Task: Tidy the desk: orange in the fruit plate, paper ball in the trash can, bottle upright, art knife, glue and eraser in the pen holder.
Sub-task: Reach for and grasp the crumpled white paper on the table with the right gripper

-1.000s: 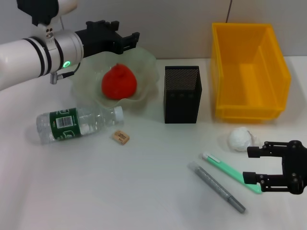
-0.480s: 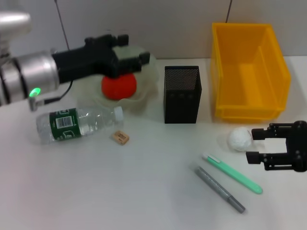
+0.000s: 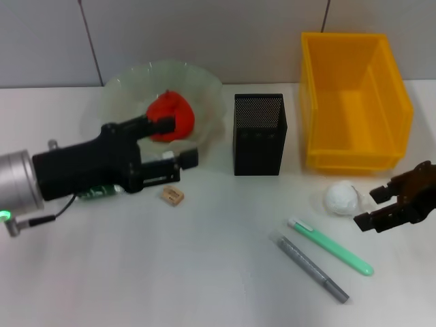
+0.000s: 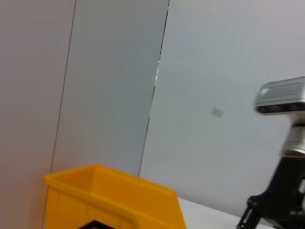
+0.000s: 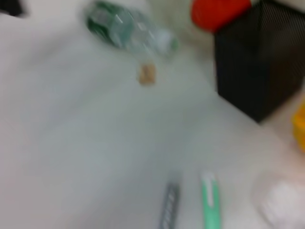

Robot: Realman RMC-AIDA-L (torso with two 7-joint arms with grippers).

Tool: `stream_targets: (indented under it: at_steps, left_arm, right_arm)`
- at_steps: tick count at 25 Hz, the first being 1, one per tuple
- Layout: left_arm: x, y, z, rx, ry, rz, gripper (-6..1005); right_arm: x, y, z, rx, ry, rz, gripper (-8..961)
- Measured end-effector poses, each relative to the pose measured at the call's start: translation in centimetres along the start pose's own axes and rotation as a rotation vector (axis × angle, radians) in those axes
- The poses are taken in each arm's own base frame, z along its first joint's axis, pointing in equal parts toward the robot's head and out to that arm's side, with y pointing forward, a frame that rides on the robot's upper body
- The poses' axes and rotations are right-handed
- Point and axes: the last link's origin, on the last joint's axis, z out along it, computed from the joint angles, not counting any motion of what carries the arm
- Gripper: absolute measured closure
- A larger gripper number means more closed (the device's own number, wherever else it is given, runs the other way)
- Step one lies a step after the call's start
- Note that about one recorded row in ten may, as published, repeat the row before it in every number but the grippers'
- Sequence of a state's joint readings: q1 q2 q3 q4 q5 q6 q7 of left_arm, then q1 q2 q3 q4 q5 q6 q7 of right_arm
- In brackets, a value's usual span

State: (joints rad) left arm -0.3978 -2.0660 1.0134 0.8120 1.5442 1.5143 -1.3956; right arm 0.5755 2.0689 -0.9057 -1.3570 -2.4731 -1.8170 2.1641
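Note:
The orange (image 3: 170, 114) lies in the pale-green fruit plate (image 3: 204, 85). My left gripper (image 3: 178, 142) is open and low over the lying bottle's cap end. The arm hides most of the bottle (image 3: 101, 193); the right wrist view shows the bottle (image 5: 128, 31) on its side. The tan eraser (image 3: 172, 195) sits just in front of that gripper. The white paper ball (image 3: 340, 197) rests in front of the yellow trash can (image 3: 354, 102). My right gripper (image 3: 373, 206) is open, tilted, just right of the ball. The green art knife (image 3: 330, 246) and grey glue (image 3: 312, 267) lie side by side.
The black mesh pen holder (image 3: 259, 134) stands upright between the plate and the trash can. The trash can (image 4: 114, 200) also shows in the left wrist view against a grey wall. Bare white desk stretches across the front centre and front left.
My left arm swung down from above the fruit plate to the bottle. My right gripper moved toward the paper ball and tilted.

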Motion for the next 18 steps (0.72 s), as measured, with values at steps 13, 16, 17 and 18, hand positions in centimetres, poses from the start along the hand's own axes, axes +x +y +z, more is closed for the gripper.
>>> stream_targets:
  at_steps: [13, 16, 17, 18]
  left_arm:
    - [-2.9, 1.4, -1.3, -0.003, 0.02, -0.027, 190]
    - [-3.0, 1.5, -1.4, -0.002, 0.021, -0.028, 191]
    - [-3.2, 1.5, -1.4, -0.002, 0.021, -0.032, 191]
    - [-3.2, 1.5, -1.4, -0.003, 0.021, -0.033, 191]
  right_arm:
    - [-2.6, -1.3, 3.7, 0.253, 0.224, 0.127, 163]
    - [-2.6, -1.8, 4.5, 0.269, 0.218, 0.134, 163]
    - [-2.6, -2.0, 4.7, 0.273, 0.214, 0.136, 162]
    - [-2.7, -2.3, 5.1, 0.284, 0.201, 0.14, 162]
